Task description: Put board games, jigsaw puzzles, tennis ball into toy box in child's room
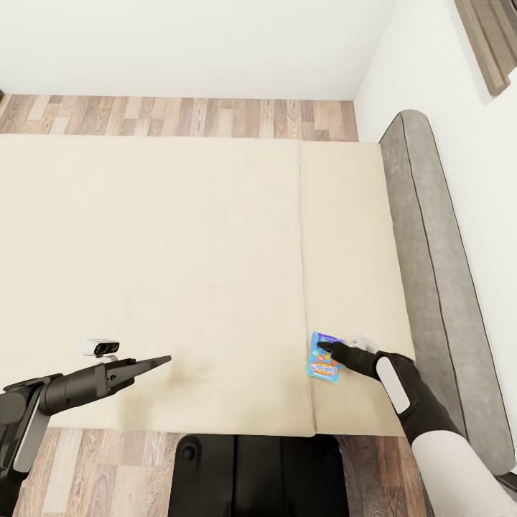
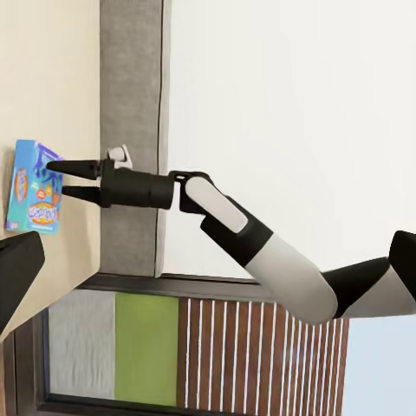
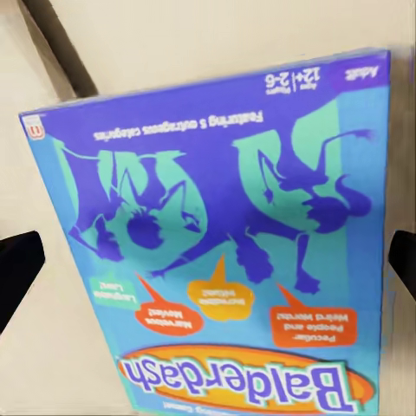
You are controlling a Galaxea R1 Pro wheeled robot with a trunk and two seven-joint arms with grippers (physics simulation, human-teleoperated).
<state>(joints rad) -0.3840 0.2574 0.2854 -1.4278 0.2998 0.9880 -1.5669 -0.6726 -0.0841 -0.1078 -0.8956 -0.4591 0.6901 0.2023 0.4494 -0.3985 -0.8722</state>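
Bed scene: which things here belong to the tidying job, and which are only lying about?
Belong to the job:
blue board game
bed
right gripper, open over the game

Only lying about:
grey headboard
wood floor

Readable print is confined to the small blue board game (image 3: 217,234) lying on the bed (image 1: 179,251). In the right wrist view its title "Balderdash" stands in blue letters on an orange-yellow oval banner. A white line along the opposite edge reads "Featuring 5 outrageous categories", with "Ages 12+ | Players 2-6" and "Adult" beside it. Three speech bubbles carry wording: red, "Peculiar People and Weird Words!"; red, "Marvelous Movies!"; green, "Laughable Laws". A yellow bubble's print is too blurred to read. A small red logo sits in one corner, illegible. In the head view the box's lettering cannot be read.
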